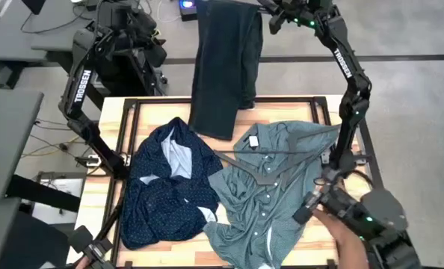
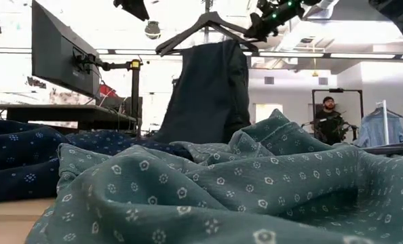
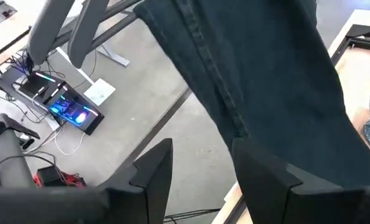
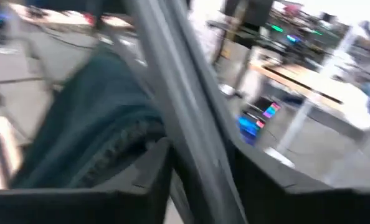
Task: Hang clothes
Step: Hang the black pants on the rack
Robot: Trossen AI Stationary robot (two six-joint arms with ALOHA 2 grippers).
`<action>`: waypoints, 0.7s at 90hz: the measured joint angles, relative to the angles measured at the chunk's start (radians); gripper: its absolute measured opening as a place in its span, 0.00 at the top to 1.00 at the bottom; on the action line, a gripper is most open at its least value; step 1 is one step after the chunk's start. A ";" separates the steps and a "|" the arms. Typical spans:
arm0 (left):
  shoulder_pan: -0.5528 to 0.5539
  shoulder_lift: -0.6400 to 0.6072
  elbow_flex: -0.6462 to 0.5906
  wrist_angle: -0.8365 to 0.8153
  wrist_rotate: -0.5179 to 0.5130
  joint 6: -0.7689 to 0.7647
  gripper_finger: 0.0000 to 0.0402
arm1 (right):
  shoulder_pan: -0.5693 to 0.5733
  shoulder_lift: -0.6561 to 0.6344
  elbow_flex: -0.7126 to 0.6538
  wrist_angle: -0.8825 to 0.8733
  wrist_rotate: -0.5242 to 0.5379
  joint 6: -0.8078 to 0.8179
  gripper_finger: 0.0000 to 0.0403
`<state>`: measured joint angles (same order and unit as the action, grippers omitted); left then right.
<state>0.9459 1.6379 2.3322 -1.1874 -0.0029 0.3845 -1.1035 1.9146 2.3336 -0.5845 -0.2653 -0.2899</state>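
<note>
Right wrist view: right hand clamped on a black hanger carrying the jeans, held off the bench's far edge. Left hand spread wide beside the hanging denim, gripping nothing. Risk: jeans only draped, so a tilt could slide them off. Teal shirt and navy shirt lie crumpled on the bench, touching, a second hanger on the teal one. The first hanger's hook shows in the low view; any rail: unseen.
</note>
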 joint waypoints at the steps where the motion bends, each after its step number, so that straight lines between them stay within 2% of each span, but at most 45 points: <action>1: 0.000 0.000 0.000 -0.002 0.000 -0.001 0.63 | -0.002 -0.004 0.000 -0.005 0.002 0.003 0.58; 14: 0.000 -0.001 -0.032 -0.012 0.000 -0.010 0.63 | -0.019 -0.073 0.000 -0.098 0.018 0.089 0.47; 25: 0.005 -0.001 -0.106 -0.013 0.005 -0.011 0.63 | -0.004 -0.131 0.000 -0.219 -0.004 0.203 0.44; 40: 0.010 -0.001 -0.230 0.036 0.146 -0.004 0.63 | 0.078 -0.131 -0.008 -0.477 -0.269 0.228 0.44; 45: 0.010 -0.001 -0.278 0.079 0.203 -0.013 0.63 | 0.127 -0.116 -0.050 -0.520 -0.320 0.215 0.44; 53: 0.010 -0.001 -0.354 0.133 0.250 -0.022 0.63 | 0.217 -0.095 -0.181 -0.441 -0.323 0.231 0.44; 63: 0.016 -0.001 -0.450 0.202 0.257 -0.033 0.63 | 0.306 -0.073 -0.368 -0.188 -0.323 0.343 0.45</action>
<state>0.9622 1.6369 1.8825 -0.9854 0.2545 0.3519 -0.7980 1.8416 1.9654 -0.7727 -0.5887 0.0530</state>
